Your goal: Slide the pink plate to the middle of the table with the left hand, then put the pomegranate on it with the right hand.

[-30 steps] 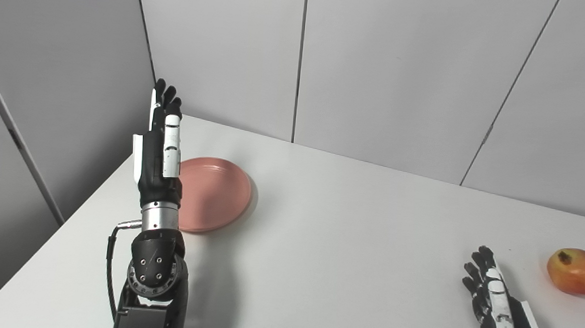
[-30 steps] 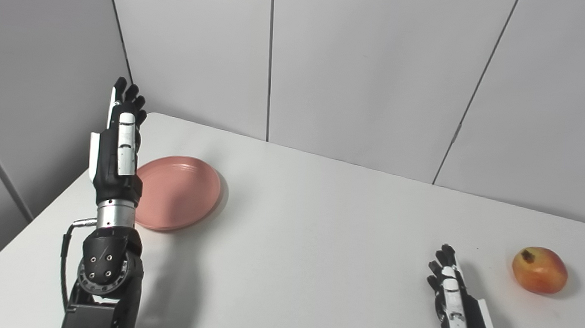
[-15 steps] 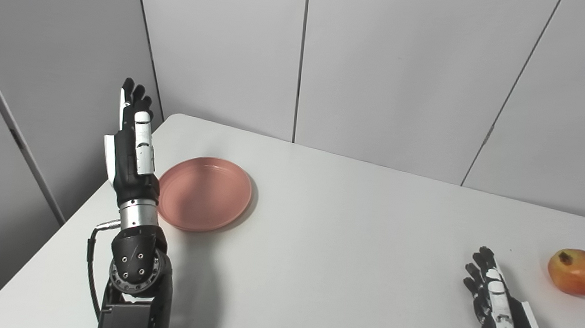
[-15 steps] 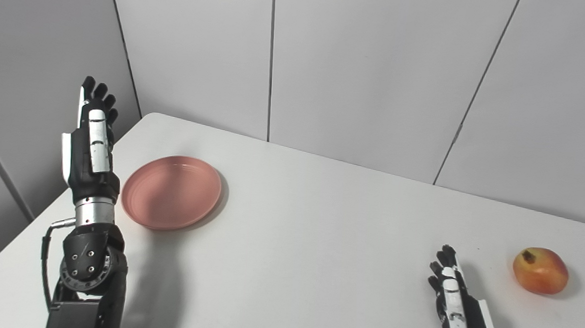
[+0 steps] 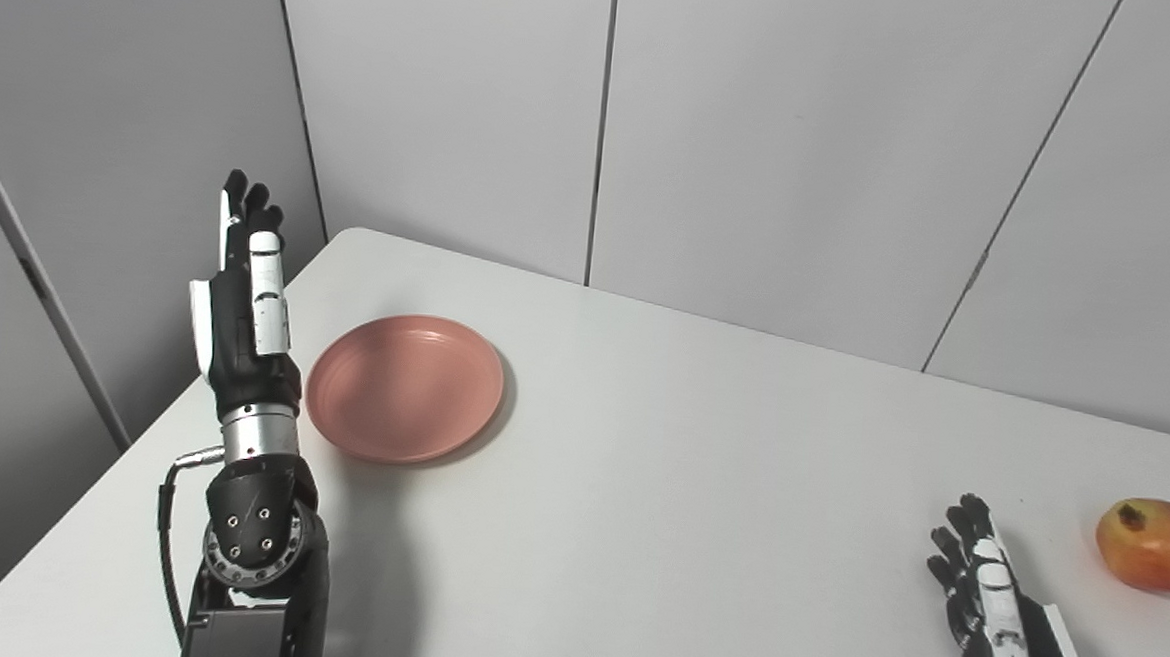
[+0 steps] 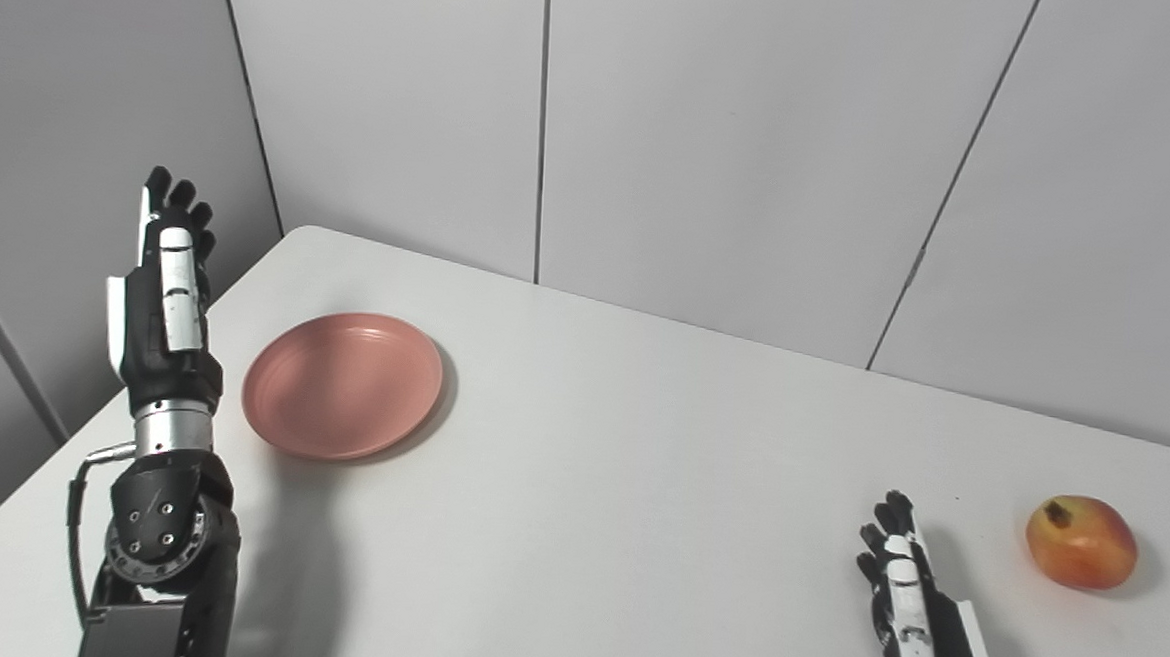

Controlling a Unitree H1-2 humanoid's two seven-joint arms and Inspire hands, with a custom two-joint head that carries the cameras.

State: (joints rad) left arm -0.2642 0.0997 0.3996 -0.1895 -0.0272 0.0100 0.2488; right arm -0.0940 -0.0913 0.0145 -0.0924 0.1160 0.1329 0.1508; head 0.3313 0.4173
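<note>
The pink plate [image 5: 406,387] lies flat at the table's far left, whole rim showing. My left hand [image 5: 243,303] stands raised just left of it, fingers straight up and held together, holding nothing, apart from the plate. A red-orange pomegranate [image 5: 1151,544] sits at the table's right edge. My right hand [image 5: 991,607] rests low near the front right, fingers extended, a short gap left of the fruit, holding nothing.
The white table [image 5: 696,495] has a rounded far-left corner and a left edge close beside the left arm [image 5: 253,541]. Grey wall panels [image 5: 775,138] stand right behind the table's back edge.
My left hand and arm have swung leftward, uncovering the plate's left rim. The plate, the pomegranate and the right hand have stayed put.
</note>
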